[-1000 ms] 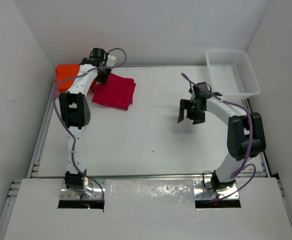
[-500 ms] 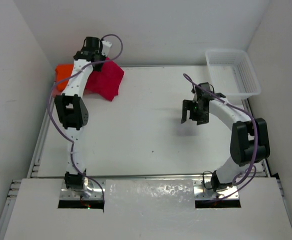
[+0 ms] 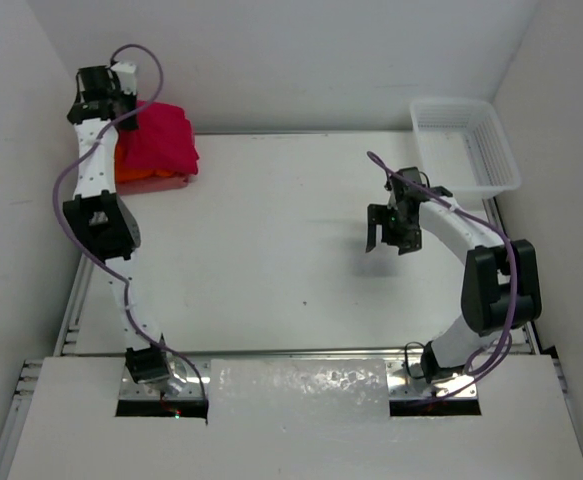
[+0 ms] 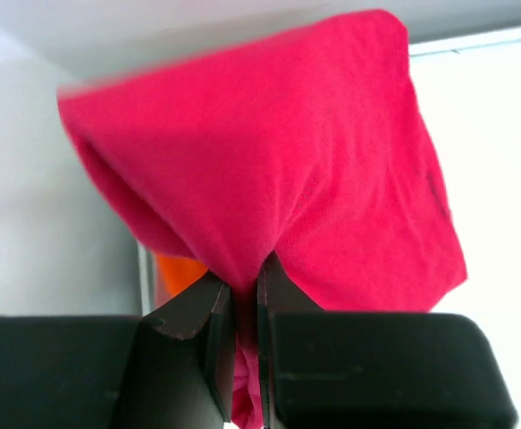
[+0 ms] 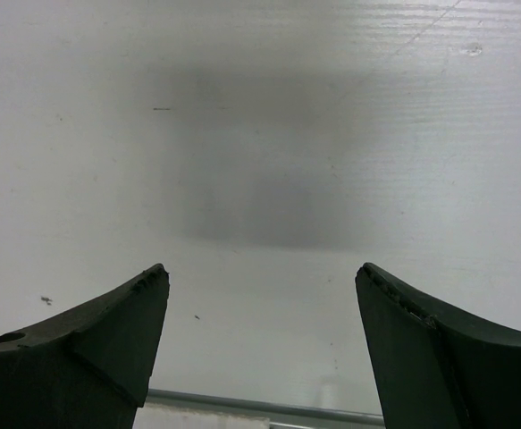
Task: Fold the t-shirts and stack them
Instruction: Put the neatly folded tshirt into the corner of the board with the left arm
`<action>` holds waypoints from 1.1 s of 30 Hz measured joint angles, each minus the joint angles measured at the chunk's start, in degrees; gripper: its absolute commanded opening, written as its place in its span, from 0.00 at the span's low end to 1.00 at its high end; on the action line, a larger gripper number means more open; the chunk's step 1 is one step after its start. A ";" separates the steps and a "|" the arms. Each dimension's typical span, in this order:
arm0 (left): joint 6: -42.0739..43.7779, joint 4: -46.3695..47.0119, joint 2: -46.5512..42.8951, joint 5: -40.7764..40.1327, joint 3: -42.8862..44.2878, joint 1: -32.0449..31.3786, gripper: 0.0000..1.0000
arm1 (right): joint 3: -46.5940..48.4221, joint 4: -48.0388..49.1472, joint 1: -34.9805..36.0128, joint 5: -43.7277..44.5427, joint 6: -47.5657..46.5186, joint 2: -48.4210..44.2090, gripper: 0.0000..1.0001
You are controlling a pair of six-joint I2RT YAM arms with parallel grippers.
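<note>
Reaching along the frame's left edge to its upper-left corner, the left arm is stretched long. The left gripper [image 4: 245,279] is pinched tight on a fold of the crimson t-shirt [image 3: 161,140], which drapes over the orange t-shirt [image 3: 129,172]. Right of centre, the right arm is bent at the elbow, and the right gripper [image 3: 385,240] hangs wide and empty above the table [image 3: 271,250].

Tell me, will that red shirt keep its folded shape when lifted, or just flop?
Probably floppy: the red shirt bunches to a pinch where the left hand grips it and drapes loosely around. Likely light, since one small pinch seems to carry it all. It may settle unevenly on the orange shirt, as nothing supports its hanging edges.
</note>
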 measured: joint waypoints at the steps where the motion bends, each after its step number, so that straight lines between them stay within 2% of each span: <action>1: -0.57 0.28 0.11 1.03 0.00 1.07 0.00 | 0.24 -0.26 0.00 0.07 -0.09 0.11 0.82; 8: -2.80 4.87 5.68 6.03 1.07 6.47 0.00 | 2.93 -1.68 0.00 0.42 -0.37 1.92 0.82; 12: -2.84 6.95 11.28 5.99 1.09 7.08 0.00 | 4.61 -2.60 0.00 0.48 -0.63 2.34 0.82; 14: -2.69 7.80 13.53 5.09 1.09 7.32 0.04 | 5.31 -2.99 0.00 0.48 -0.74 2.60 0.83; 17: -2.58 8.90 15.69 2.71 1.05 7.56 0.28 | 5.79 -3.41 0.00 0.46 -0.74 2.89 0.83; 18: -2.75 9.31 16.00 1.57 1.05 7.67 0.46 | 5.92 -3.50 0.00 0.44 -0.76 2.97 0.83; 19: -3.06 9.68 16.11 0.50 1.05 7.82 0.58 | 6.12 -3.61 0.00 0.44 -0.76 3.15 0.83; 20: -3.19 9.92 16.11 -0.52 1.05 8.09 0.80 | 6.34 -3.67 0.02 0.42 -0.76 3.34 0.83; 21: -3.54 10.43 16.11 -1.55 1.07 8.35 0.86 | 6.56 -3.69 0.07 0.42 -0.76 3.54 0.83; 24: -5.03 11.28 16.11 -4.42 1.07 9.46 0.97 | 7.15 -3.69 0.17 0.39 -0.76 4.00 0.83; 33: -6.75 9.22 11.45 -9.16 0.87 11.96 1.00 | 7.80 -4.15 0.39 -0.02 -1.03 3.96 0.83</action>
